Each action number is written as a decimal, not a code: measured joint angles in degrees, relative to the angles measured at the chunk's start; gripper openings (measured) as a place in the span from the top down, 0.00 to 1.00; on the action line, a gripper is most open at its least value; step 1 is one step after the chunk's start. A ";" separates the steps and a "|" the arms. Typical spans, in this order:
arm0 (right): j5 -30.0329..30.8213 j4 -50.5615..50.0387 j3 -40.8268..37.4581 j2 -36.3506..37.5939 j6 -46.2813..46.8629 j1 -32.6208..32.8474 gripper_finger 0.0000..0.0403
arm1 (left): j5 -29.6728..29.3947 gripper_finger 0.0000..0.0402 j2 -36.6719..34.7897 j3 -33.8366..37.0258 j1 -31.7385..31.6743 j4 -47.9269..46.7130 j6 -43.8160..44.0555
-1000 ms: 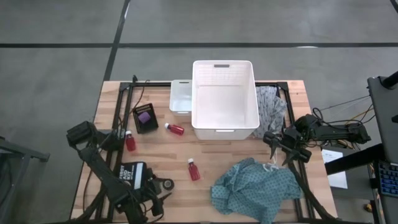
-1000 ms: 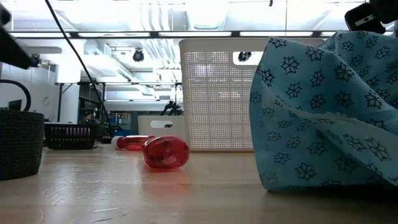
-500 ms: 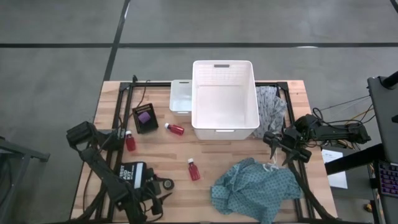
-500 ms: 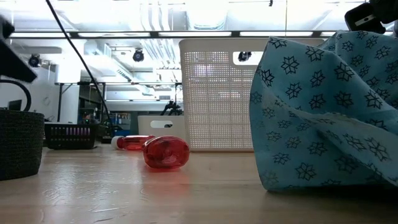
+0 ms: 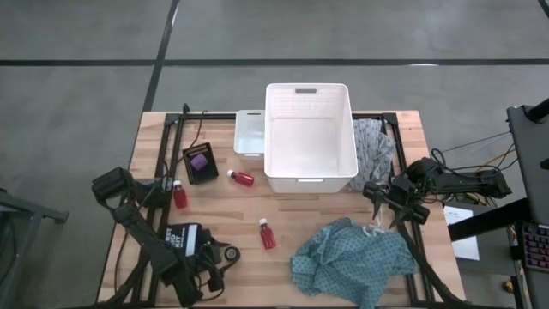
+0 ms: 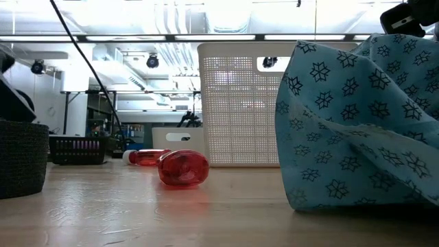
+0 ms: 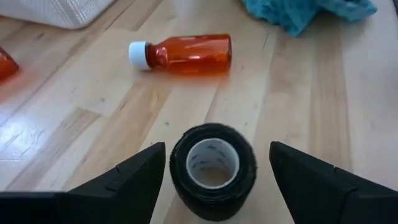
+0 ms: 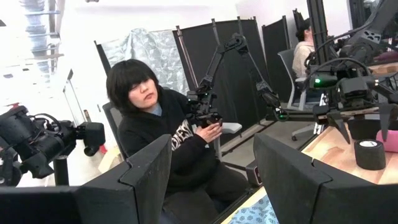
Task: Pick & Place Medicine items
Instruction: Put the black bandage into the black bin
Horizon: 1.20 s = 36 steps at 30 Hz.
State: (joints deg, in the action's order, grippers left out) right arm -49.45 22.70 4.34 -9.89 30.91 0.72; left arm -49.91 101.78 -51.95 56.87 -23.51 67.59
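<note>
I held my left gripper (image 7: 214, 171) low over the table, in the lower left of the overhead picture, with its fingers spread wide on either side of a black tape roll (image 7: 213, 169). Nothing was gripped; the roll stood between the fingers with a gap on each side, its open core facing up toward my wrist camera. I judged this was a lining-up for a grasp, the roll centred so that both fingers would meet its wall together.

Just beyond the roll, toward the top of the wrist picture, a red bottle (image 7: 185, 54) lay on its side. Its long axis ran across that frame, white cap (image 7: 138, 55) to the left and base to the right (lying flat, it could roll if nudged). From above, that bottle (image 5: 268, 233) sat near the middle of the table, cap toward the white basket (image 5: 310, 137) at the upper centre. Two more red bottles lay in the left half: one (image 5: 179, 194) near my arm, the other (image 5: 241, 177) just left of the basket, beside a black box (image 5: 202, 163) holding a purple piece.

A teal cloth (image 5: 353, 259) was heaped at the lower right, and a grey cloth (image 5: 374, 146) was tucked against the basket's right side.

My right gripper (image 5: 388, 206) waited at the right edge above the teal cloth, fingers partly apart, holding nothing.
</note>
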 joint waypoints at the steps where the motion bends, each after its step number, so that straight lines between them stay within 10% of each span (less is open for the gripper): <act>1: -0.01 0.02 0.00 0.00 0.01 0.00 0.44 | 0.01 0.26 0.00 0.41 -0.11 0.47 -0.02; 36: -0.01 0.01 0.00 0.00 0.01 -0.01 0.44 | 3.61 0.37 -0.04 6.65 -2.50 11.49 -0.09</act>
State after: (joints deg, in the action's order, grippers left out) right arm -49.46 22.71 4.34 -9.89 30.92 0.72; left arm -46.30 101.73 -45.30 54.37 -12.02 67.51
